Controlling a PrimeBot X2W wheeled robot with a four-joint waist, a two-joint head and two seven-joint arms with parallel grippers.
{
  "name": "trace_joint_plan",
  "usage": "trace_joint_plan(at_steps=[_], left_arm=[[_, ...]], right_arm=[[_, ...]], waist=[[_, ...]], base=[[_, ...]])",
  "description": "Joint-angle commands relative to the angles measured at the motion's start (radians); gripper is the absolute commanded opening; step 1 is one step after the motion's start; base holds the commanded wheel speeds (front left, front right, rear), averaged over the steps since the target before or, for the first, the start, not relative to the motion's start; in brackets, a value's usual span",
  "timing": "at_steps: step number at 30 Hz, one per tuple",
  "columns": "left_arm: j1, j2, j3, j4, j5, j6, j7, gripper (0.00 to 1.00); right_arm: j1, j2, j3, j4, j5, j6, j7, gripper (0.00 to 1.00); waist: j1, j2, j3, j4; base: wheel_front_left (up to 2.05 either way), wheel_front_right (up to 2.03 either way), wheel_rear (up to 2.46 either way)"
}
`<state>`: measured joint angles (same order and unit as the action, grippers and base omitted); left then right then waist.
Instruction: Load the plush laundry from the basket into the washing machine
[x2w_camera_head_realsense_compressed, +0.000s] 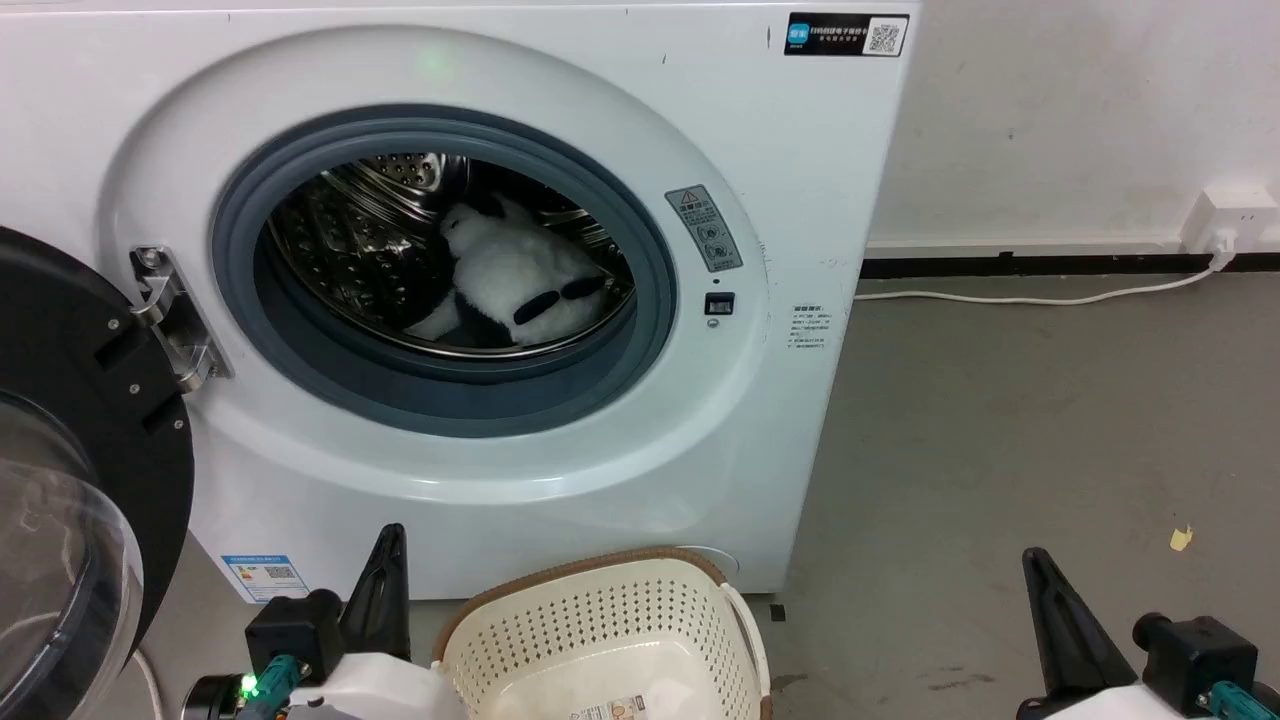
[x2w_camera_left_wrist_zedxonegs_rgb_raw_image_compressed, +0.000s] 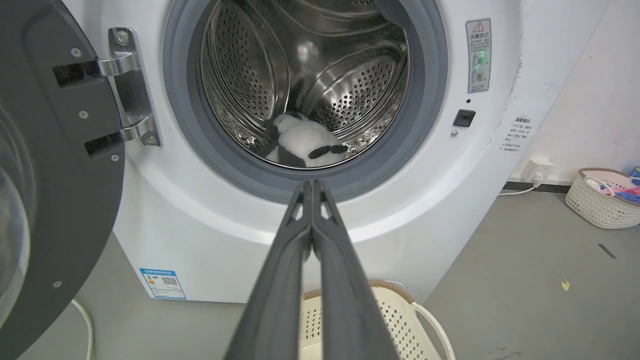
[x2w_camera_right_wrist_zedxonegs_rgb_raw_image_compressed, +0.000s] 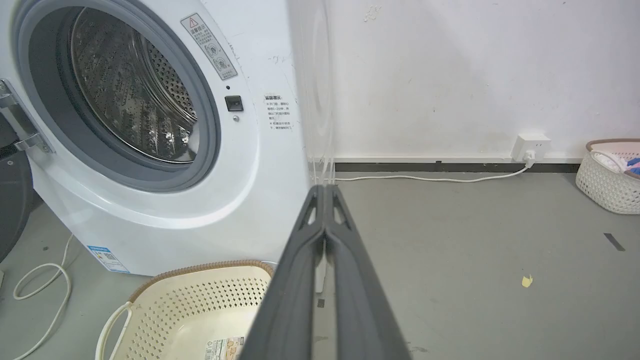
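Note:
The plush laundry (x2w_camera_head_realsense_compressed: 520, 280), white and fluffy with black patches, lies inside the steel drum of the washing machine (x2w_camera_head_realsense_compressed: 480, 480); the left wrist view has the plush laundry (x2w_camera_left_wrist_zedxonegs_rgb_raw_image_compressed: 305, 145) low in the drum too. The cream basket (x2w_camera_head_realsense_compressed: 610, 640) stands on the floor before the washer, holding nothing but its label sticker; it is also the basket (x2w_camera_right_wrist_zedxonegs_rgb_raw_image_compressed: 200, 310) at the bottom of the right wrist view. My left gripper (x2w_camera_head_realsense_compressed: 385, 545) is shut, left of the basket, its tips (x2w_camera_left_wrist_zedxonegs_rgb_raw_image_compressed: 312, 184) together and pointing at the port. My right gripper (x2w_camera_head_realsense_compressed: 1035, 560) is shut over bare floor at the right.
The black-rimmed glass door (x2w_camera_head_realsense_compressed: 70, 480) stands swung open at the left. A white cable (x2w_camera_head_realsense_compressed: 1040, 297) runs along the floor to a wall socket (x2w_camera_head_realsense_compressed: 1235, 220). Another basket (x2w_camera_left_wrist_zedxonegs_rgb_raw_image_compressed: 602, 197) with coloured clothes sits far right by the wall. A yellow scrap (x2w_camera_head_realsense_compressed: 1182, 538) lies on the grey floor.

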<state>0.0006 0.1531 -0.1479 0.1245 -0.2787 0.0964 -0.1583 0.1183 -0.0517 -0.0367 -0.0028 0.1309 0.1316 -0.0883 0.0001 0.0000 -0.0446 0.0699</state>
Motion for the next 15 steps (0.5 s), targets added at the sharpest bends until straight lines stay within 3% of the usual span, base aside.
trace_joint_plan(at_steps=[1, 15], left_arm=[[0.0, -0.003, 0.004, -0.009, 0.012, -0.005, 0.004, 0.0], [0.0, -0.018, 0.025, -0.026, 0.051, -0.018, 0.027, 0.0]], right_arm=[[-0.016, 0.0, 0.002, 0.001, -0.01, 0.0, 0.004, 0.0], [-0.031, 0.001, 0.007, 0.001, -0.027, 0.0, 0.016, 0.0]], waist=[[-0.0001, 0.0, 0.0, -0.001], [-0.0001, 0.0, 0.007, -0.011]], base=[[0.0, 0.0, 0.0], [0.0, 0.0, 0.0]])
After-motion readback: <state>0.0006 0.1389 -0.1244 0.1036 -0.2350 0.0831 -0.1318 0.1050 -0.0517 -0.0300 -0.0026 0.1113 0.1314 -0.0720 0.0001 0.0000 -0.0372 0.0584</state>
